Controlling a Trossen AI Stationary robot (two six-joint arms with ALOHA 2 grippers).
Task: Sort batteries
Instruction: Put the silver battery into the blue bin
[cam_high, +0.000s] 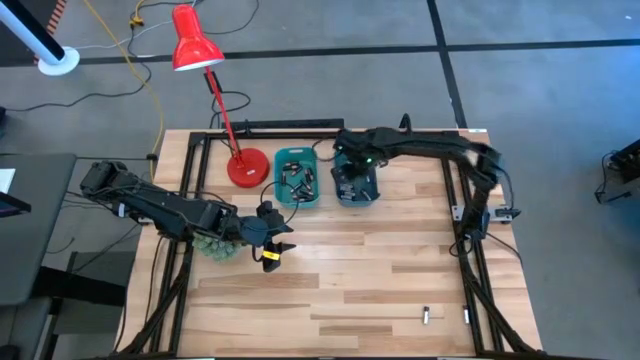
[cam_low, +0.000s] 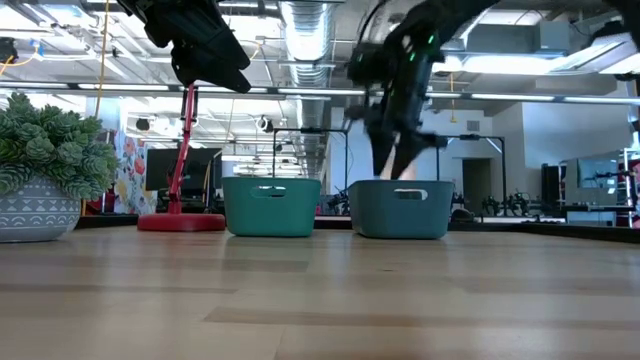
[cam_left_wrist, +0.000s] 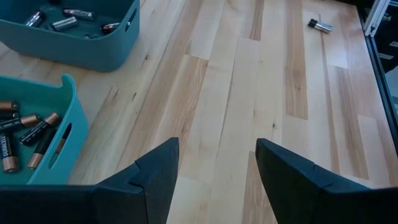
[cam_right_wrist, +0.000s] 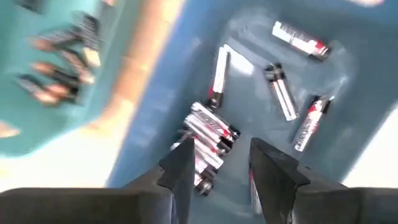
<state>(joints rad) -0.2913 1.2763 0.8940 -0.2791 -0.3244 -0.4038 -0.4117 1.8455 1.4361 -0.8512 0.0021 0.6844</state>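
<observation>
Plainly, the coming move turned on the stray battery lying near the table's front edge, toward its right front corner, out on the boards. The left gripper (cam_high: 272, 252) hung over the table's left half, near the potted succulent (cam_high: 213, 244), with its fingers spread wide and nothing between them. In the left wrist view a stray cell (cam_left_wrist: 321, 25) lay well ahead of those open fingers (cam_left_wrist: 155, 171), its long axis set crosswise to the line of approach. By my judgement the left gripper was free to fetch it.

The right gripper (cam_high: 350, 180) was poised over the dark teal bin (cam_high: 372, 193) at the table's back edge. Its fingers (cam_right_wrist: 273, 165) stood apart and held nothing, directly above a heap of silver cells (cam_right_wrist: 208, 134).

The high view alone showed the stray and both arms together. Both wrist views showed that the lighter teal bin (cam_left_wrist: 62, 118) held copper-topped black cells (cam_left_wrist: 34, 130). The low view hid every battery behind the bin walls.
</observation>
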